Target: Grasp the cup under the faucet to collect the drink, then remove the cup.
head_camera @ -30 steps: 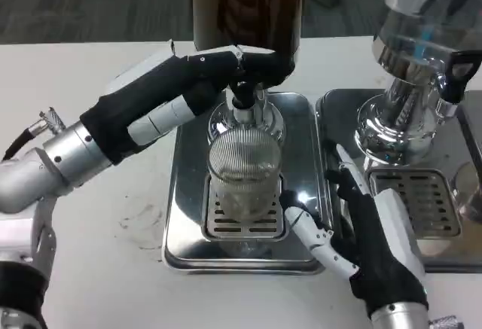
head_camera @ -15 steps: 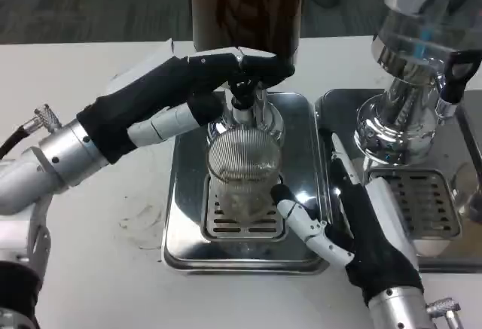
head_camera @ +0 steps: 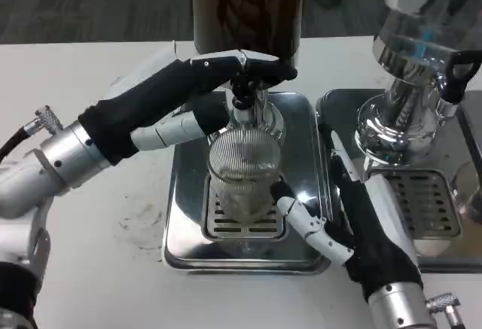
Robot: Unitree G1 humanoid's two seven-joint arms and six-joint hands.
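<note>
A ribbed clear glass cup [head_camera: 242, 175] stands upright on the grate of the steel drip tray [head_camera: 187, 201], right under the faucet [head_camera: 242, 107] of the dark drink dispenser [head_camera: 245, 5]. My left hand [head_camera: 192, 88] reaches in from the left, its fingers [head_camera: 256, 69] stretched over the black faucet lever and its thumb below, near the cup's rim. My right hand [head_camera: 361, 220] lies along the tray's right side, fingers straight and apart. Its thumb [head_camera: 294, 208] touches the cup's lower right side. I cannot tell whether any drink is in the cup.
A second steel dispenser [head_camera: 422, 58] with a black lever stands at the right on its own tray [head_camera: 422, 201], close beside my right hand. Bare white table [head_camera: 98, 254] lies to the left and in front of the trays.
My right hand has barely moved, only opening its fingers a little wider. My left hand has shifted slightly on the faucet lever. The cup has not moved.
</note>
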